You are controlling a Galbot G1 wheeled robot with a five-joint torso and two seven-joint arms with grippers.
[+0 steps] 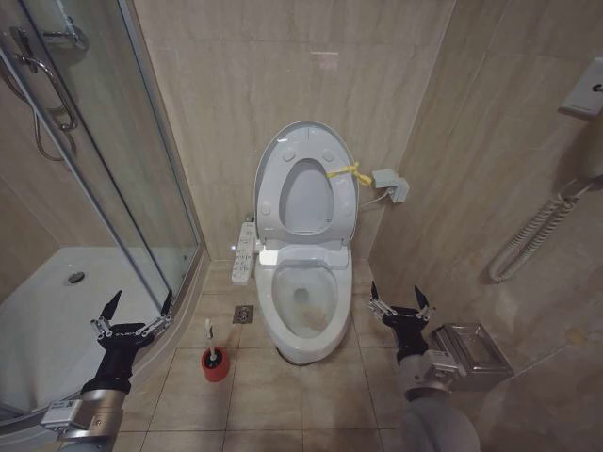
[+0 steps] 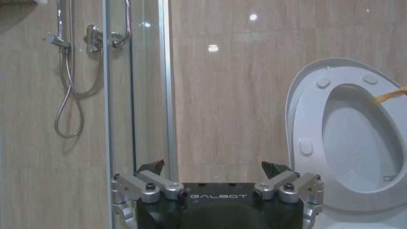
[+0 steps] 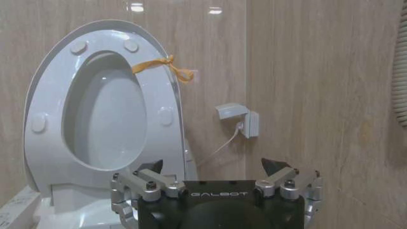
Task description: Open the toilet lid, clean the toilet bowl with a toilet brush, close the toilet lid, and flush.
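Head view: large white glossy oval plastic toilet lid (image 1: 273,155) raised upright against the beige tiled wall (image 1: 236,85), white seat ring (image 1: 306,193) up with it, a yellow strap (image 1: 349,172) tied at its edge. Below, white ceramic toilet bowl (image 1: 303,315) uncovered, drain hole visible at the bottom. On the floor just beside the bowl on the robot's left, thin white-handled toilet brush (image 1: 209,331) standing in its small red round cup holder (image 1: 216,365). Left gripper (image 1: 132,309) low beside the glass shower door (image 1: 113,160), fingers spread wide, holding nothing; right gripper (image 1: 399,299) near the bowl's other side, fingers likewise apart and empty. Left wrist view: black fingertips (image 2: 152,167) wide apart, bare, facing the raised lid and shower hose (image 2: 66,100). Right wrist view: fingertips (image 3: 275,164) wide apart, empty, lid and strap ahead, white wall box (image 3: 240,119) beside.
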